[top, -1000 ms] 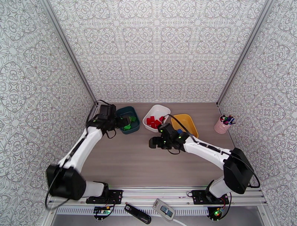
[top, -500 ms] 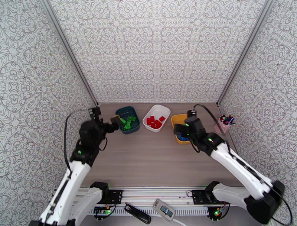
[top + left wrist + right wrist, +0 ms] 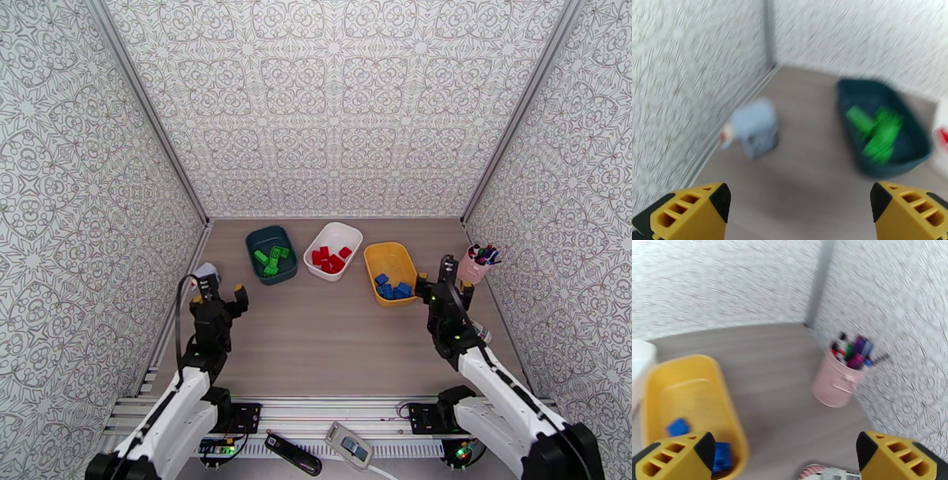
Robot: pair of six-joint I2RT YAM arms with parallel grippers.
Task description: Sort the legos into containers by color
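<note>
When viewed from overhead, shows three shallow rounded-rectangular plastic containers in a row on the far half of the grey wood-grain table (image 3: 332, 347): dark teal tub (image 3: 268, 235) at left, white tub (image 3: 341, 230) in the middle, yellow tub (image 3: 393, 256) at right. Set apart from one another, none touching.

Contents by colour:
- Green studded bricks (image 3: 272, 260) heaped inside the dark teal tub.
- Red studded bricks (image 3: 329, 258) inside the white tub.
- Blue studded bricks (image 3: 393, 288) at the near end of the yellow tub.

Left gripper (image 3: 223, 290): positioned close to the left wall, on the near side of the dark teal tub and well apart from it. Yellow fingers (image 3: 691, 209) spread wide, empty. Points toward the dark teal tub (image 3: 908, 160) and the green studded bricks (image 3: 877, 130), both blurred. Beside the wall, a pale blue-grey object (image 3: 756, 132), possibly a small bottle; too blurred to confirm.

Right gripper (image 3: 445, 288): positioned just beyond the near right corner of the yellow tub, near the pink metal pen cup (image 3: 474, 267). Fingers (image 3: 675, 461) likewise wide apart, gripping nothing. Looks down on the yellow tub (image 3: 691, 370), the blue studded bricks (image 3: 722, 457) and the pink metal pen cup (image 3: 837, 384) full of markers.
</note>
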